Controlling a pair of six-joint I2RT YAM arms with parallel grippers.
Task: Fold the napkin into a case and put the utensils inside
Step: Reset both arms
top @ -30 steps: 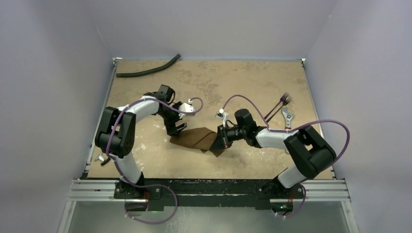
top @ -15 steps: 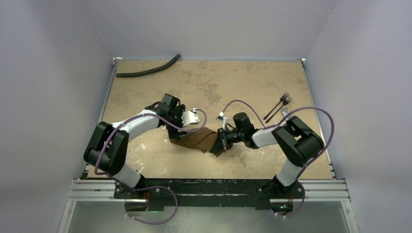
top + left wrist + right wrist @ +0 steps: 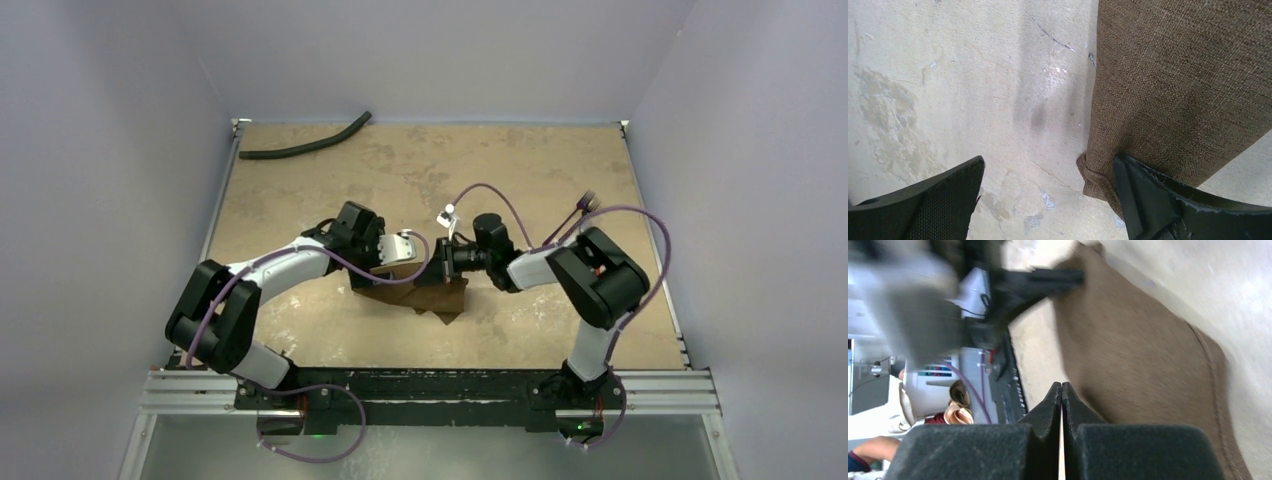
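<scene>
Swung over napkin (image 3: 432, 298), right jaws closed; left jaws wide, touching napkin.

Both arms same build. Left arm (image 3: 290, 262) and right arm (image 3: 530, 270): white shells on long links, chunky black joint housings. Purple cables (image 3: 655, 250) loop loose off each, small white clip (image 3: 449, 212) on one. Left gripper (image 3: 1049, 160): black fingers, grainy pads. Right gripper (image 3: 1061, 390): matte black, wedge tips, rough foam-like faces.
</scene>
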